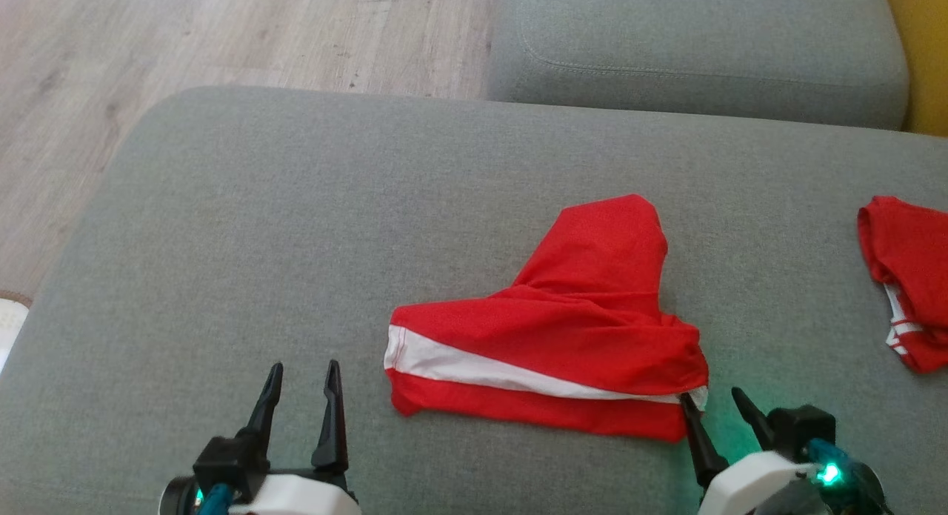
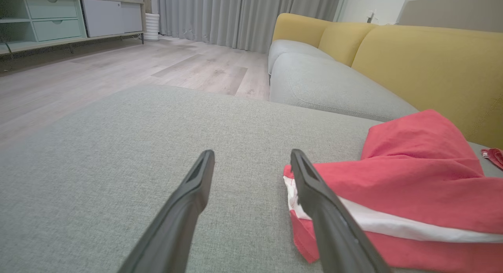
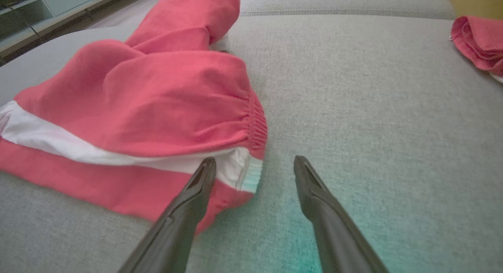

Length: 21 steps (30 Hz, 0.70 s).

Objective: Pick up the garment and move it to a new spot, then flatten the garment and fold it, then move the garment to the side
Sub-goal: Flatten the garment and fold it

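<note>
The garment (image 1: 578, 330) is a pair of red shorts with a white side stripe, lying crumpled on the grey sofa cushion (image 1: 296, 241). One leg points up toward the far side. My left gripper (image 1: 305, 377) stands open just left of the garment's hem (image 2: 298, 198), empty. My right gripper (image 1: 712, 398) is open at the garment's lower right corner, its left finger (image 3: 196, 190) over the elastic waistband (image 3: 255, 127) and its right finger over bare cushion. The garment (image 3: 137, 96) fills the left half of the right wrist view.
A second red and white garment (image 1: 903, 278) lies at the cushion's right edge. Another grey seat cushion (image 1: 696, 48) and a yellow backrest (image 2: 424, 65) lie beyond. Wooden floor (image 1: 148, 48) runs to the left, with a cabinet (image 2: 59, 17) across the room.
</note>
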Tool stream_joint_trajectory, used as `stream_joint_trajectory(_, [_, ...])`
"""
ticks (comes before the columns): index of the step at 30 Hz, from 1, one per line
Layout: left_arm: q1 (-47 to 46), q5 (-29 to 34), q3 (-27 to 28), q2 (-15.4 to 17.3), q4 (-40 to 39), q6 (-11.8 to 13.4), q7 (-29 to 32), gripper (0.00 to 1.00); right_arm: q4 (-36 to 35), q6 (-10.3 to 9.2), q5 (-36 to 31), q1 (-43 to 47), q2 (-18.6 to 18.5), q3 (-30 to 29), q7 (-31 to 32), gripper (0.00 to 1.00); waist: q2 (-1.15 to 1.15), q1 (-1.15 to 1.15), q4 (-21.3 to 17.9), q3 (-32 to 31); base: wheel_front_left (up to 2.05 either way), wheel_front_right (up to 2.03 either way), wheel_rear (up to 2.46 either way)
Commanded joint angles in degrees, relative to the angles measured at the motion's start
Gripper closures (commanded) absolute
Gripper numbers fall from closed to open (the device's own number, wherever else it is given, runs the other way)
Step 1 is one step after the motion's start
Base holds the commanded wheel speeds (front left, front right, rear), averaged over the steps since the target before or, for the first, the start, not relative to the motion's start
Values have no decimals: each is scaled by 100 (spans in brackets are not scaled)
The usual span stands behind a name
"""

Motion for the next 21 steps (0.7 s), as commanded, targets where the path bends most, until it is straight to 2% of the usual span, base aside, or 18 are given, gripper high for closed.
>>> stream_joint_trajectory(1, [-221,49,183,62,-134,7,-71,0,-142,37,46,-293,-38,162,-89,0,0,0,28,-2,0,0,0])
stream_joint_trajectory(12, [-208,19,184,87,-94,12,-68,0,315,37,212,-507,-38,311,-9,0,0,0,63,4,0,0,0])
stream_joint_trajectory(14, [-216,12,153,91,-77,-4,-25,0,410,37,249,-579,-38,338,-57,27,0,0,59,14,0,0,0])
stream_joint_trajectory(16, [-236,-1,116,89,-43,-41,14,0,485,37,275,-653,-38,377,-99,46,0,0,47,25,0,0,0])
stream_joint_trajectory(19, [-299,-26,35,71,60,-131,98,0,584,37,305,-744,-38,464,-127,61,0,0,27,43,0,0,0])
stream_joint_trajectory(21, [-366,-18,-7,50,132,-162,123,0,634,37,291,-802,-38,498,-142,82,0,0,11,57,0,0,0])
